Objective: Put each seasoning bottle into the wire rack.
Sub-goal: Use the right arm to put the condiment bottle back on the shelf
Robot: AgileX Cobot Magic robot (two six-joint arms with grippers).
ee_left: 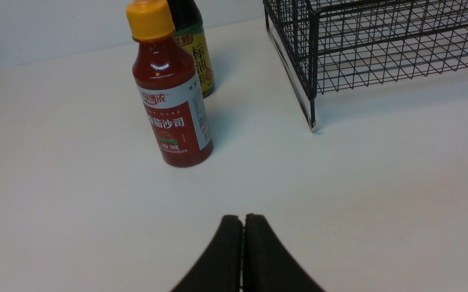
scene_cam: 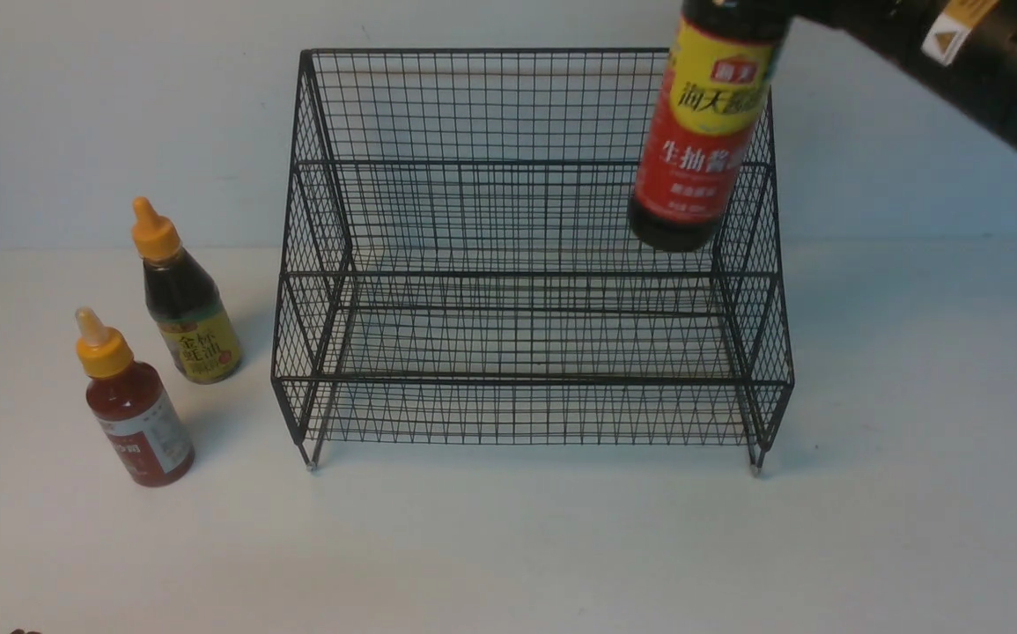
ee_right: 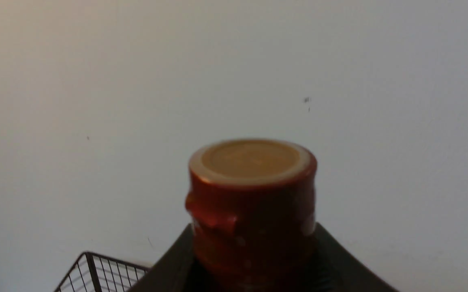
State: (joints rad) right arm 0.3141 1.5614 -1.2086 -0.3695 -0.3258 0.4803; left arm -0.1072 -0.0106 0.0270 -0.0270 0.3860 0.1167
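Note:
My right gripper is shut on the tall dark bottle with a red-yellow label and holds it in the air over the right end of the black wire rack, its base level with the upper tier. Its red cap shows in the right wrist view. The red-sauce bottle and the dark yellow-label bottle stand on the table left of the rack. My left gripper is shut and empty, low over the table, short of the red-sauce bottle.
The white table runs back to a pale wall. The rack's front left foot stands to one side of the left gripper. A corner of the rack shows below the right gripper. My right arm enters from the upper right.

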